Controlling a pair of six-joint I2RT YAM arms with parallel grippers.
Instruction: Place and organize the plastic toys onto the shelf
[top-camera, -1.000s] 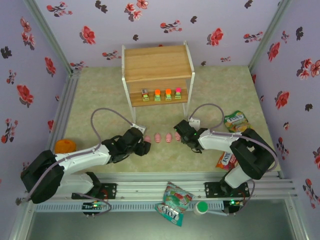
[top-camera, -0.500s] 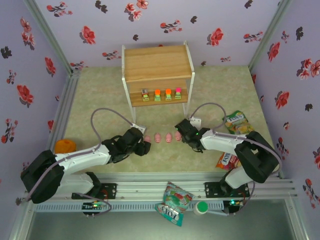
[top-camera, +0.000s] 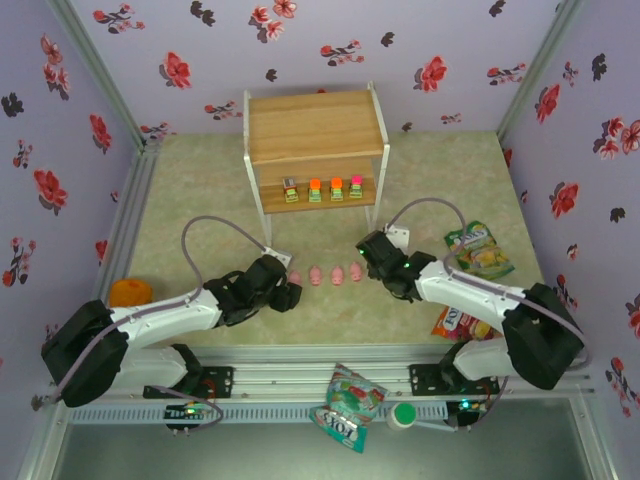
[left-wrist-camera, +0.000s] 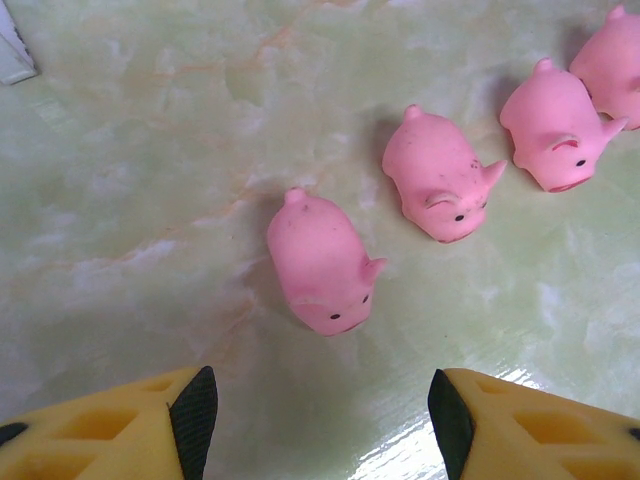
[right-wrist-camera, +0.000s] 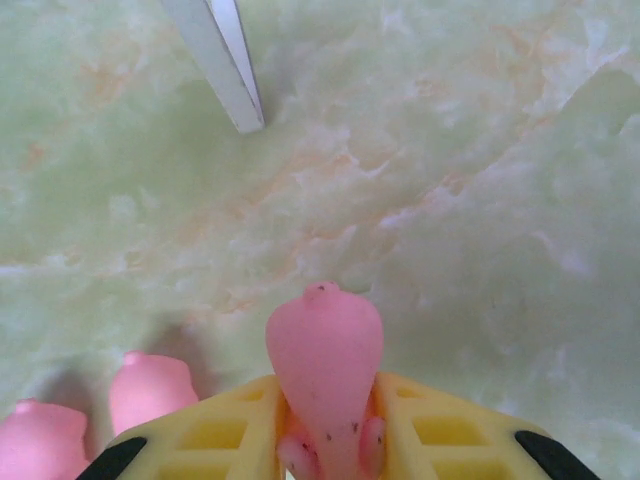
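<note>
Shelf (top-camera: 316, 128): two wooden tiers on white legs, standing at the far middle of the green marbled table (top-camera: 200, 195).

Left gripper (left-wrist-camera: 318, 402): jaws spread wide, nothing between them, just short of the nearest pig.

Right gripper (top-camera: 369, 259): clamped on one pink pig (right-wrist-camera: 323, 345), near the shelf's front right leg.

Blocky toys (top-camera: 324, 189): four, in a row on the lower tier.

Pigs on table (left-wrist-camera: 322, 264): four in a line in front of the shelf, between the two grippers.
</note>
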